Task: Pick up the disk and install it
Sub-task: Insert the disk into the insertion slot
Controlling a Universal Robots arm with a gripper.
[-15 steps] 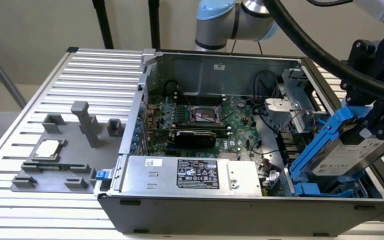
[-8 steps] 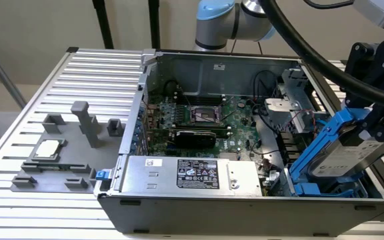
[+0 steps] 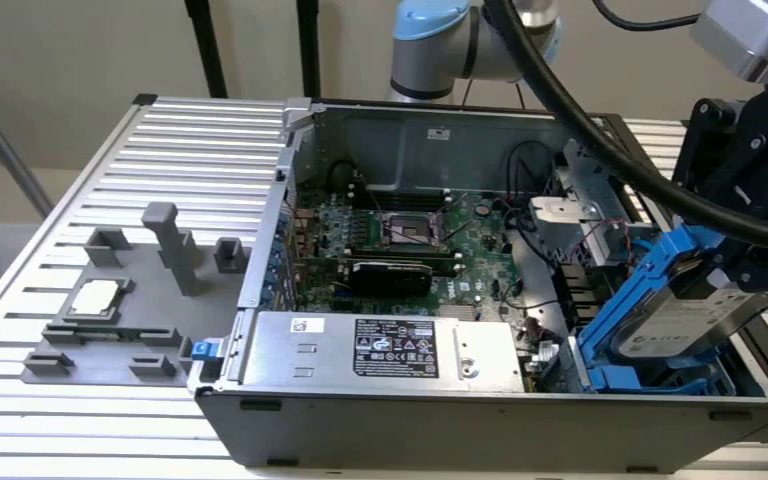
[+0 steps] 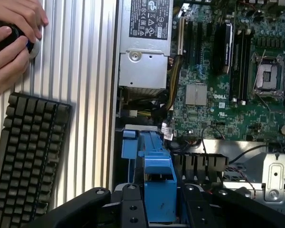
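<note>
The disk (image 3: 684, 318), a silver-grey drive with a white label in a bright blue carrier, hangs tilted over the drive bay (image 3: 640, 378) at the front corner of the open computer case (image 3: 491, 415), on the exterior view's right. My gripper (image 3: 744, 245) is shut on its upper end. In the wrist view the blue carrier (image 4: 157, 187) sits between my black fingers (image 4: 133, 211), with my gripper (image 4: 160, 211) closed around it. Its lower end reaches down into the blue bay frame.
Inside the case lie the motherboard (image 3: 398, 235) and a large silver box with a black label (image 3: 384, 350). A grey fixture (image 3: 104, 330) holding a small square chip (image 3: 97, 298) stands on the slatted table. A keyboard (image 4: 28, 156) and a person's hands (image 4: 12, 33) are beside the case.
</note>
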